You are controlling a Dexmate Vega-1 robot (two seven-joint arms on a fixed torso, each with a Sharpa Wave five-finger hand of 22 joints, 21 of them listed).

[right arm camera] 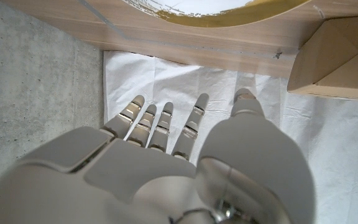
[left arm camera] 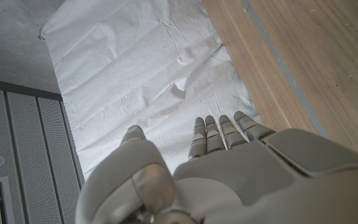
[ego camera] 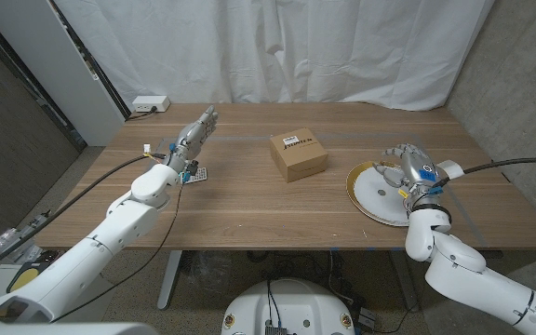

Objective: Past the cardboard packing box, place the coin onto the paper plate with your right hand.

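Observation:
A white paper plate with a gold rim (ego camera: 372,197) lies near the table's right edge, and its rim (right arm camera: 229,14) also appears in the right wrist view. My right hand (ego camera: 409,168) hovers over the plate's far right side with its fingers (right arm camera: 160,121) spread and nothing between them. The cardboard packing box (ego camera: 299,154) stands at mid-table to the left of the plate, and a corner of it (right arm camera: 340,56) shows in the right wrist view. The coin lies on the plate. My left hand (ego camera: 194,136) is at the back left, its fingers (left arm camera: 222,130) straight and holding nothing.
A white power strip (ego camera: 150,103) sits at the table's back left corner. A small white keypad with grey buttons lies just under my left forearm. A white curtain hangs behind the table, and cables trail from both arms.

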